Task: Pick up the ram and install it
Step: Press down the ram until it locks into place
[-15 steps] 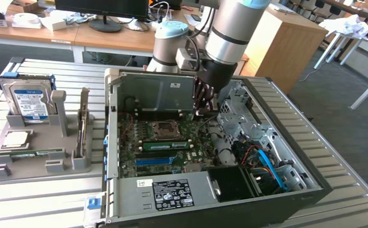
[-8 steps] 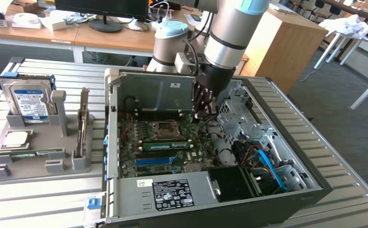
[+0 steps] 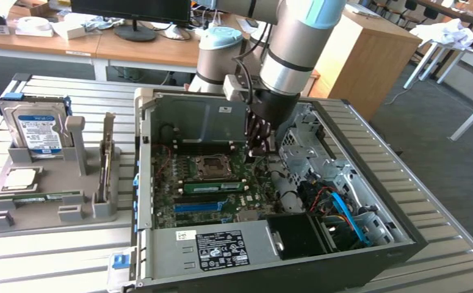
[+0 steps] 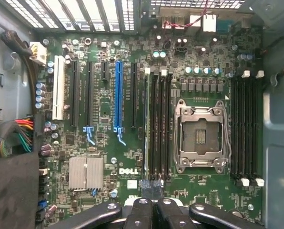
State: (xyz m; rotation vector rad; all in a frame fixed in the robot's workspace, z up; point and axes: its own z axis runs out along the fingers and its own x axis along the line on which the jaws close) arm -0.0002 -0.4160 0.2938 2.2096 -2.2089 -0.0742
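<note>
Low in the middle of the wrist view, the black-fingered pincer (image 4: pixel 150 187) has its fingers pressed together, their tips at the near end of a bank of black memory slots just beside the square silver processor socket (image 4: pixel 201 136). The ram (image 4: pixel 146 124), a long thin green circuit-board stick, appears there edge-on as a pale line along the outermost slot. The tips are not pinching its end; whether they are resting on it I cannot tell. In the exterior view the ram (image 3: pixel 212 185) lies flat-looking below the socket at the centre of the frame, with the pincer (image 3: pixel 260 149) to its upper right inside the open dark computer case (image 3: pixel 382 244). If the stick is tilted or off its slot, a push at one end could jam it or stress the green motherboard (image 4: pixel 104 157). Only the exterior view gives the grey parts tray (image 3: pixel 41 213) at lower left on the slatted metal worktop (image 3: pixel 57 256).
</note>
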